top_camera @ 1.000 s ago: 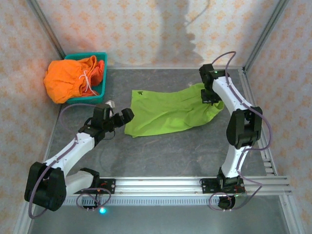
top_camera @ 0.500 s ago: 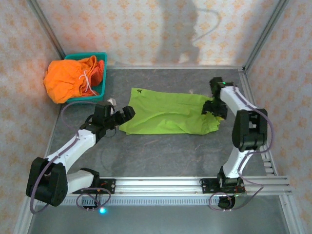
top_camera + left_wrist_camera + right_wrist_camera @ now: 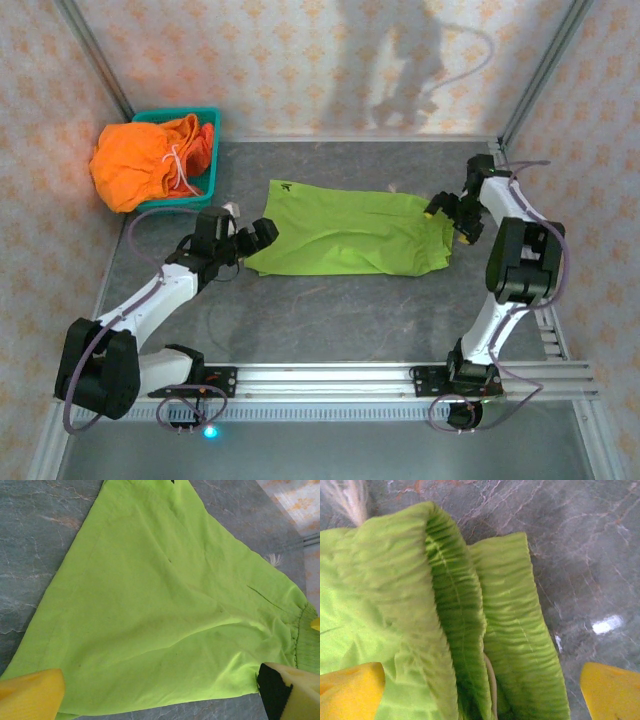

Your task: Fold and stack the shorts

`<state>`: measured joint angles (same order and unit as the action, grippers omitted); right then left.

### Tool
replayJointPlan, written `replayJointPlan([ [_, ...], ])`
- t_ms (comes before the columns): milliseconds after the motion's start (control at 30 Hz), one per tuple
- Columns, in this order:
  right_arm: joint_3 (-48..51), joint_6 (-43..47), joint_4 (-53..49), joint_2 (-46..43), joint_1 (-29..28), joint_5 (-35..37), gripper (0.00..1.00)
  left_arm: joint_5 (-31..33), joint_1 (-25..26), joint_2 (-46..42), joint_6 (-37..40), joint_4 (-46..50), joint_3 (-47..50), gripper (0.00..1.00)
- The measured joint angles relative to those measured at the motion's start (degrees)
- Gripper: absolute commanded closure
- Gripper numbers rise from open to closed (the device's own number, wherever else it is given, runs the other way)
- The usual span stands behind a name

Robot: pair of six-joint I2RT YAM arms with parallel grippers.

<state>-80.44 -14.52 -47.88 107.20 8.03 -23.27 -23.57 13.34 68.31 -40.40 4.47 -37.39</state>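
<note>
Lime green shorts [image 3: 345,232] lie spread flat across the middle of the table, small dark logo at the far left corner. My left gripper [image 3: 250,238] is open at their left edge; in the left wrist view the fabric [image 3: 165,605] spreads ahead of the gripper [image 3: 160,700], whose yellow pads [image 3: 30,695] stand wide apart. My right gripper [image 3: 452,218] is open at the right end. Its wrist view shows the ribbed waistband [image 3: 470,630] lying between the wide-apart pads [image 3: 612,690] of the gripper [image 3: 482,695], not pinched. Bright orange shorts [image 3: 140,165] with white drawstrings are heaped at the far left.
A teal mesh basket [image 3: 180,113] holds the orange heap in the far left corner, with fabric spilling over its left side. Patterned walls close in the back and sides. An aluminium rail [image 3: 400,375] runs along the near edge. Bare grey tabletop [image 3: 330,310] lies in front of the green shorts.
My right gripper has opened and let go of the green shorts' waistband end, moving right and toward the table. The shorts have dropped flat and stretched out. The left arm has hardly moved.
</note>
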Motion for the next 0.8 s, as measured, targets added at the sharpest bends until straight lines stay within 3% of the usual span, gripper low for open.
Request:
replayJointPlan([
  [100, -2.32, 0.42, 0.00, 3.30, 0.00, 0.11, 0.00, 0.00, 0.00, 0.00, 0.00, 0.00, 0.07, 0.00],
  [167, -3.23, 0.90, 0.20, 4.94, 0.00, 0.09, 0.06, 0.00, 0.00, 0.00, 0.02, 0.00, 0.22, 0.00],
  [267, -3.48, 1.31, 0.79, 6.71, 0.00, -0.39, 0.22, 0.00, 0.00, 0.00, 0.02, 0.04, 0.48, 0.00],
  [400, -3.48, 1.95, 1.14, 7.96, 0.00, -0.79, 0.53, 0.00, 0.00, 0.00, 0.02, 0.02, 0.48, 0.00],
  [500, -3.58, 2.25, 1.22, 8.11, 0.00, -0.74, 0.70, 0.00, 0.00, 0.00, 0.02, 0.02, 0.48, 0.00],
  [667, -4.00, 3.23, 1.27, 8.09, -0.02, -0.33, 0.93, -0.02, 0.00, 0.00, 0.26, 0.02, 0.46, 0.00],
  [800, -4.07, 4.37, 1.27, 7.63, -0.96, 1.95, 0.97, -0.31, 0.00, 1.31, 1.53, 0.50, -1.29, 0.00],
])
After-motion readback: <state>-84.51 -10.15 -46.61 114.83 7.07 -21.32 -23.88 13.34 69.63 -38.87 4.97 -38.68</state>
